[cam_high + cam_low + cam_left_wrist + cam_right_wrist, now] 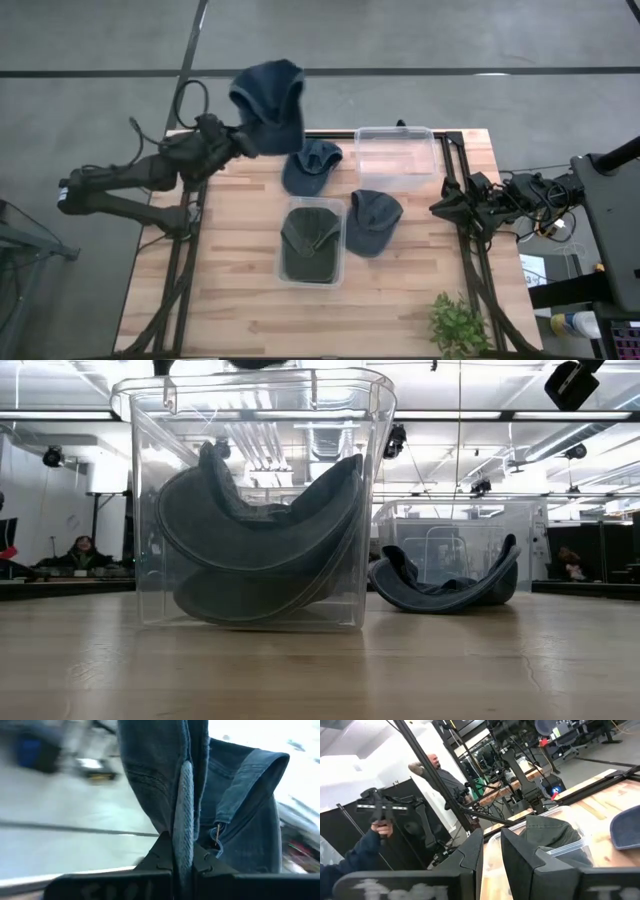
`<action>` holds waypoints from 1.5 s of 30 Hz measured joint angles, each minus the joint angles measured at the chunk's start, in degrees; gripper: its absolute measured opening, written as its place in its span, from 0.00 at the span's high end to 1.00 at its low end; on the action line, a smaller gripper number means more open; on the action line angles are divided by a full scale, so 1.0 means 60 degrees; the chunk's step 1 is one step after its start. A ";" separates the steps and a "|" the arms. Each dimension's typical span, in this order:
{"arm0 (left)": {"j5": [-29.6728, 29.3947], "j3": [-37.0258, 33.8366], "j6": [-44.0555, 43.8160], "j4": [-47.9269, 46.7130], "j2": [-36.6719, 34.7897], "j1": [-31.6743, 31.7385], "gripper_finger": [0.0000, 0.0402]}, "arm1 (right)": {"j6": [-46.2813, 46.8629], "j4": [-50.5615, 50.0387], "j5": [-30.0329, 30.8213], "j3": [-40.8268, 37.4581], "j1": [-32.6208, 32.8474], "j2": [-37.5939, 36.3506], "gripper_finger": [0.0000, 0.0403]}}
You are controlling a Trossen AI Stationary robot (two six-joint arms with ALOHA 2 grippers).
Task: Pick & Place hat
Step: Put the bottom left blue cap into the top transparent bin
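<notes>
Left gripper (pixel 243 143): raised above the far left corner of the pale wooden bench (pixel 240 290), jaws pinching a fold of a blue denim hat (pixel 270 103), which hangs in the air past the bench's far edge.
Right gripper (pixel 440 209): waits at the bench's right edge, jaws slightly spread, holding nothing.
Near clear plastic bin (pixel 312 241): at the middle of the bench, with a dark green cap (pixel 308 243) lying inside it.
Far clear plastic bin (pixel 397 158): at the far right of the bench.
Loose caps: one blue cap (pixel 311 166) lies just beyond the near bin; a second blue cap (pixel 373 221) lies just right of that bin.
Small green plant (pixel 459 325): at the near right corner.
</notes>
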 joint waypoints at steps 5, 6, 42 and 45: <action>0.2733 -0.0961 0.1197 0.3112 0.0085 0.0012 0.99 | -0.0153 0.0000 -0.0004 0.0000 0.0004 0.0000 0.84; 0.3322 -0.1244 0.1304 0.3888 0.0109 0.0018 0.99 | -0.0153 0.0000 -0.0004 0.0000 0.0000 0.0000 0.84; 0.3496 -0.3618 -0.0669 0.7616 0.1417 -0.0045 0.99 | -0.0127 0.0000 -0.0007 0.0003 0.0001 0.0000 0.84; 0.2798 -0.2237 -0.0852 0.5285 0.1864 -0.0080 0.99 | -0.0130 -0.0004 -0.0001 0.0000 0.0004 0.0000 0.84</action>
